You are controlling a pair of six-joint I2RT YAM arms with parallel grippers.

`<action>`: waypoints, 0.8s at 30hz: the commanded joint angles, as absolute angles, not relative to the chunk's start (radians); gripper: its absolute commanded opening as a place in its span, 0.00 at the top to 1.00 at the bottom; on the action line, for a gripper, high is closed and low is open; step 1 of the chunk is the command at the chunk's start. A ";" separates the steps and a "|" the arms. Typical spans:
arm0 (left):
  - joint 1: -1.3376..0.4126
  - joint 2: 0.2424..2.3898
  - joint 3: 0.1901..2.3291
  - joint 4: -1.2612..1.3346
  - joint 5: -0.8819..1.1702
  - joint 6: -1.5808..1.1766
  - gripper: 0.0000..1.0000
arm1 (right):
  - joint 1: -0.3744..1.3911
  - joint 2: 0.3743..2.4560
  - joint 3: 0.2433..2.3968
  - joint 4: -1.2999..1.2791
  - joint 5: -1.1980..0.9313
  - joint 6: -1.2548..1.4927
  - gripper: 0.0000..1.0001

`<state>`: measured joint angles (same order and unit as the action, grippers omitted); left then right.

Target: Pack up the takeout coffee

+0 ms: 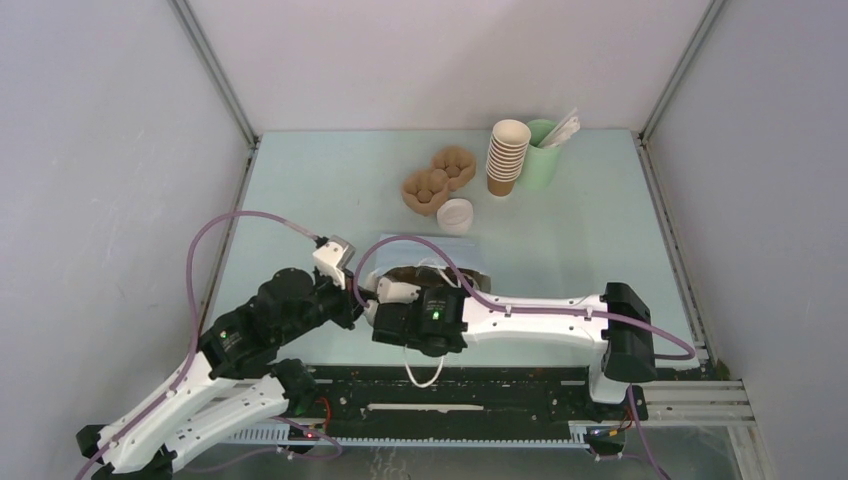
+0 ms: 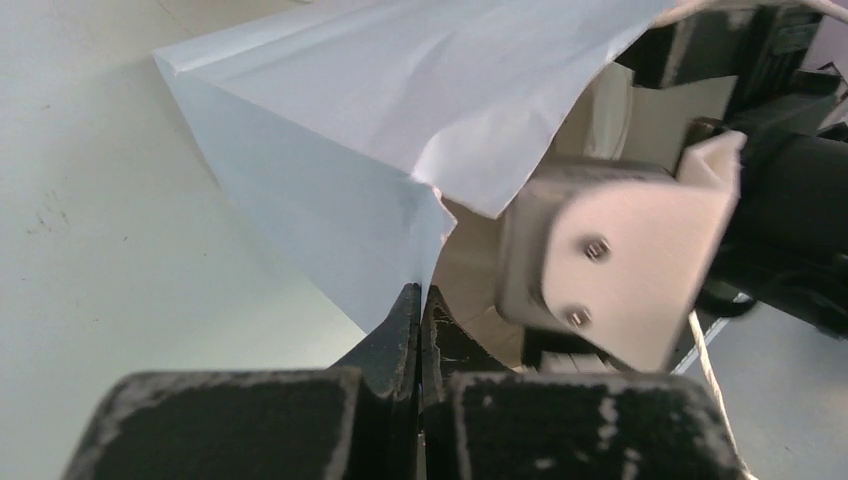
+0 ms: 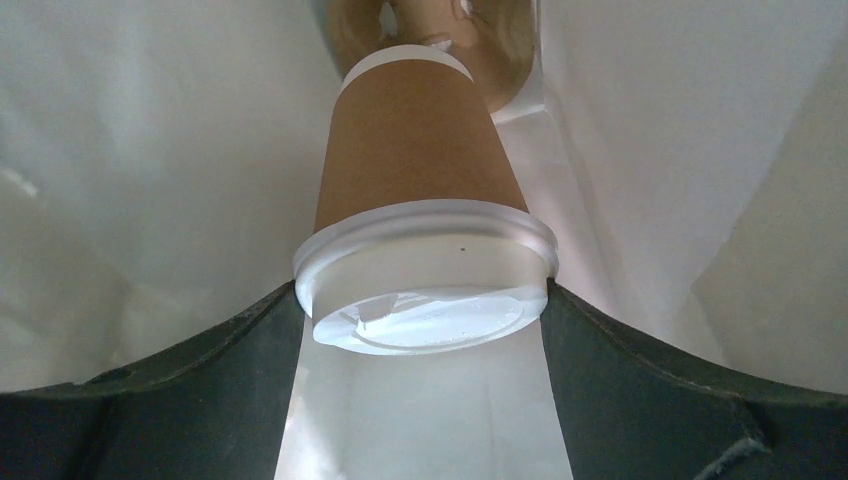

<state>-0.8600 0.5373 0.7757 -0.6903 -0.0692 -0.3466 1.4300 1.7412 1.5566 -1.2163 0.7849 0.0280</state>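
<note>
Locates cup (image 3: 420, 180) inside bag (image 2: 330, 150), which stands at the middle of the bench (image 1: 300, 200), toward its near edge.

Notes right jaws spread wide, one on each side of the lid (image 3: 425, 300) and touching its rim on both sides. Judges cup held by the lid from above.

Notes left jaws closed tight on a fold of the bag's mouth, on its left side, holding the paper back from the opening.

Records the deciding relation: cup directly ahead of right jaws and between them, its long axis running in line with their reach. Finds lid end pointing back at the right wrist, base pointing away, deeper into bag. Reads this as cup upright, base down.

Cannot tell whether base rests on the bag floor; far end of cup partly lost against a brownish patch there.

Puts right arm at the cup and left arm at the bag edge only, clear of the cup.

Judges next move to call for release once base is seated, then withdrawal straight back along cup's axis, to avoid tipping cup or snagging paper.
</note>
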 commanded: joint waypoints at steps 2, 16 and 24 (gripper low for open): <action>-0.871 0.523 0.756 -0.657 -0.105 -0.331 1.00 | 1.380 1.728 1.508 -1.095 0.797 -0.040 0.42; -0.879 0.525 0.755 -0.661 -0.108 -0.334 1.00 | 1.293 1.810 1.560 -1.066 0.792 -0.078 0.43; -0.880 0.506 0.750 -0.656 -0.106 -0.337 1.00 | 1.261 1.867 1.592 -1.062 0.779 -0.087 0.43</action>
<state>-0.8654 0.5205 0.7639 -0.7071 -0.1822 -0.3393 1.2987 1.8336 1.5543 -1.0954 0.7750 -0.0841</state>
